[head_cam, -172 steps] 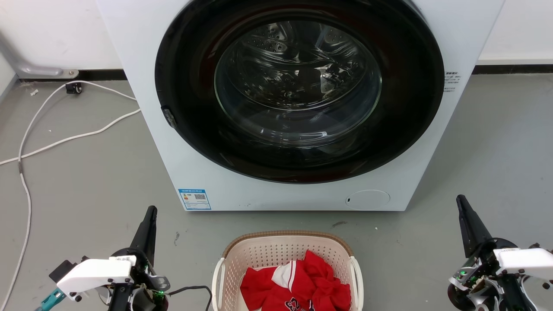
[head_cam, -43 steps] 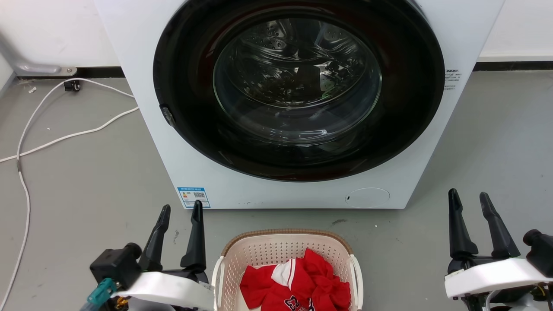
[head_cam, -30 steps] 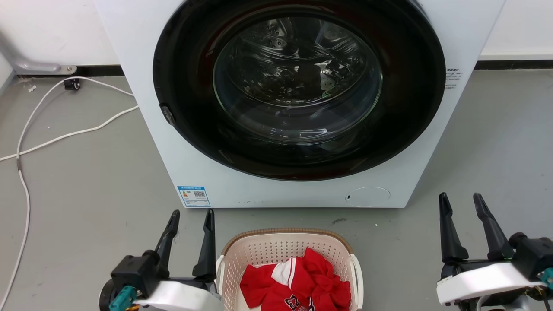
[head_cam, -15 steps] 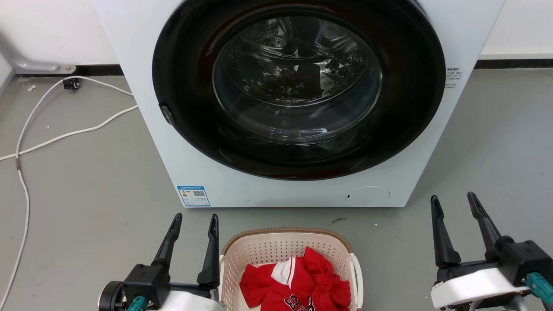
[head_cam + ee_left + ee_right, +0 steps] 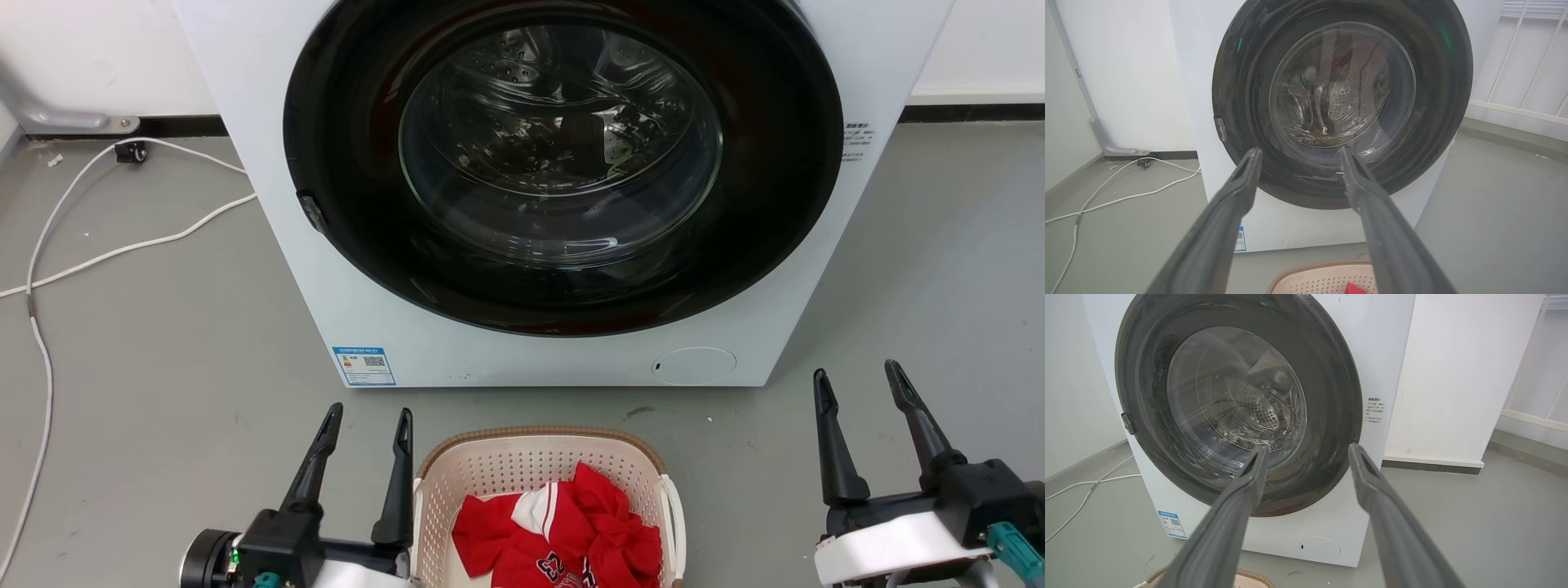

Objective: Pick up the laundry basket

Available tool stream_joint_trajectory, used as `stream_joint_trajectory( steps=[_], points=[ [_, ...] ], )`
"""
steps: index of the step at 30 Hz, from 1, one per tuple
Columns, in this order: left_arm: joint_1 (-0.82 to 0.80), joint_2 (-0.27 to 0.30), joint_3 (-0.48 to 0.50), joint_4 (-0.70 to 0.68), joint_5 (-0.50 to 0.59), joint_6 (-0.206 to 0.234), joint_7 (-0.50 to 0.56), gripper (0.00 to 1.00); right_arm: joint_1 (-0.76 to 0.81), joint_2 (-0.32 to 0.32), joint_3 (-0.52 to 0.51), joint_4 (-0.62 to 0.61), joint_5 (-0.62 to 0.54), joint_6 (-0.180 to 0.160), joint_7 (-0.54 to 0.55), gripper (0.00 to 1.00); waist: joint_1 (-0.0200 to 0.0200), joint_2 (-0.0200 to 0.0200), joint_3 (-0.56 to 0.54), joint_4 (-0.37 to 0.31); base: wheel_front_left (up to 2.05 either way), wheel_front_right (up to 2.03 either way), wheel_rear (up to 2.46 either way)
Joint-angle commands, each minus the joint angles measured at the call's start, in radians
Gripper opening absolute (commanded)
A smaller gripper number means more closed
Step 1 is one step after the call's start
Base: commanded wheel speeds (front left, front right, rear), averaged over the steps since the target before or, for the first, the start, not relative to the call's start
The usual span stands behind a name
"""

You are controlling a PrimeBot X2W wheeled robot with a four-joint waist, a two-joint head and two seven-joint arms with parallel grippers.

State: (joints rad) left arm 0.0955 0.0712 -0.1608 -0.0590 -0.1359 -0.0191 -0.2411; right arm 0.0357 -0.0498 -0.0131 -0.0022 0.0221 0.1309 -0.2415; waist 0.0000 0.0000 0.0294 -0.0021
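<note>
Left gripper (image 5: 369, 412): fingers parted to a moderate gap with nothing between them, tips pointing toward the washer (image 5: 522, 359). It sits in front of the washer's lower left corner, roughly in line with the blue label (image 5: 365, 366) on the front panel. Its inner finger (image 5: 397, 482) runs just beside the left wall of the laundry basket (image 5: 535, 430); contact cannot be told. In the left wrist view the two fingers frame the lower part of the washer door, and a piece of the basket's brown rim shows at the bottom edge.

Right gripper (image 5: 856, 371): fingers also spread and holding nothing, tips toward the washer. It sits off the washer's lower right corner, outside the line of the cabinet side and well apart from the basket's right loop handle (image 5: 676, 523).

Laundry basket: on the grey floor (image 5: 163, 367) directly in front of the washer, centred under the round door (image 5: 559, 147), with a strip of bare floor between its far rim and the washer's base. It stands upright, and its near part is cut off by the frame edge. A crumpled red and white garment (image 5: 571, 539) lies inside.

Washer door: closed, with the drum visible through the glass. A round service flap (image 5: 694, 366) sits at the lower right of the front panel.

A white cable (image 5: 122, 253) trails across the floor to the left of the washer.
</note>
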Motion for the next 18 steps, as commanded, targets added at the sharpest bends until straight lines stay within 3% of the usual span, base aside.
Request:
stream_joint_trajectory(
  steps=[1,18],
  points=[
    [0.01,-0.003,-0.001,-0.002,0.036,-0.006,-0.01,1.0,-0.001,-0.001,0.001,-0.01,-0.025,0.0,-0.01,1.0,0.0,0.0,0.001,0.0,0.0,0.0,0.0],
    [0.013,-0.016,-0.001,-0.002,0.112,-0.019,-0.025,1.0,-0.001,-0.001,-0.001,-0.014,-0.077,0.0,-0.024,1.0,0.0,0.0,0.016,0.002,0.0,0.0,0.0]
  ],
)
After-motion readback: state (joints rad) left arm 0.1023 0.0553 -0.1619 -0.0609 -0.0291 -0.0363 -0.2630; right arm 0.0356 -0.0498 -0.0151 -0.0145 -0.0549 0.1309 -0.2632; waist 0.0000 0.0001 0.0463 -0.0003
